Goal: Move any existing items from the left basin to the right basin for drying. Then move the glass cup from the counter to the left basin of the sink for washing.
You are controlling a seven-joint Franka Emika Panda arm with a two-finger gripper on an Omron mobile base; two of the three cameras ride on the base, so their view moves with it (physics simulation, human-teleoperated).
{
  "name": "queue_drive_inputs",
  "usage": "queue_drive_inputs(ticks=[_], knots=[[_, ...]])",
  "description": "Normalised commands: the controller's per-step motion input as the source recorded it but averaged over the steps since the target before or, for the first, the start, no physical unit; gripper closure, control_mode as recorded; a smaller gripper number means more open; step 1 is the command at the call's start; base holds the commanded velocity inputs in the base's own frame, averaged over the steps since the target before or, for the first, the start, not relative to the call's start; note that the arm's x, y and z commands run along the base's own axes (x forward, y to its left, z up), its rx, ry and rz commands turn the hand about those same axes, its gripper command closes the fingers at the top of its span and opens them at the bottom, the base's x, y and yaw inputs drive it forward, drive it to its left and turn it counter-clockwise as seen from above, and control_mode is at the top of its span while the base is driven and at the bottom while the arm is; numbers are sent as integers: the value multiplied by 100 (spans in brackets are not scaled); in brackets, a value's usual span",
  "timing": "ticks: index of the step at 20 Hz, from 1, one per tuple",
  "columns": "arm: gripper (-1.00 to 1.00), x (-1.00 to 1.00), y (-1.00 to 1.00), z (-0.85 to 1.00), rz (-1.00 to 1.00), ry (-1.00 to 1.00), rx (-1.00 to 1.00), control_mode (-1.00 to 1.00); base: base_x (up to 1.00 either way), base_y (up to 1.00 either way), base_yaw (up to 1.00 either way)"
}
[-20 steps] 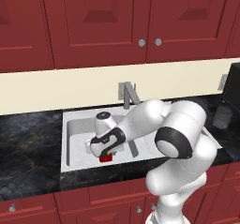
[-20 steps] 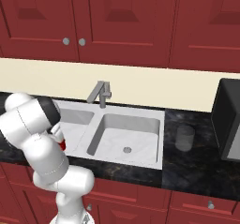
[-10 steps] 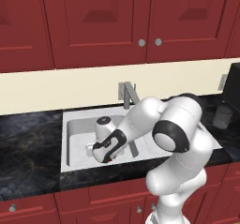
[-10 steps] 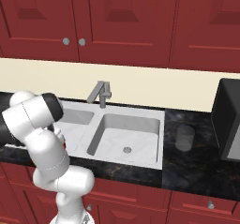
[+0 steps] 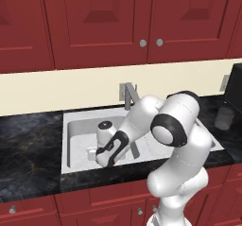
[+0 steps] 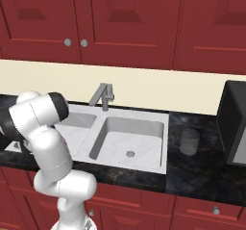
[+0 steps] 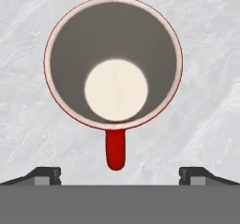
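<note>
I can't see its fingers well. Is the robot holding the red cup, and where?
Nothing is held. The open gripper hovers above the red cup, its handle between the fingertips.

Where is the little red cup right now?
In the hand view the red cup stands upright on the pale floor of the left basin, just beyond the open tool, its handle pointing toward the tool.

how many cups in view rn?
2. Red cup in the left basin, directly under the open gripper. Glass cup on the counter, right of the sink. None seen elsewhere.
</note>
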Motion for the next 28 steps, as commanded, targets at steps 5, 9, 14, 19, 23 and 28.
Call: queue_drive_inputs(ticks=[5, 9, 14, 19, 23, 28], knots=[[-100, 12, 0, -10, -1, 0, 0, -100, 0, 0, 0], [-100, 15, 0, -6, 0, 0, 0, -100, 0, 0, 0], [-100, 4, 0, -5, 0, 0, 0, -100, 0, 0, 0], [-100, 1, 0, -6, 0, 0, 0, -100, 0, 0, 0], [-100, 1, 0, -12, 0, 0, 0, -100, 0, 0, 0], [100, 0, 0, -9, 0, 0, 0, -100, 0, 0, 0]])
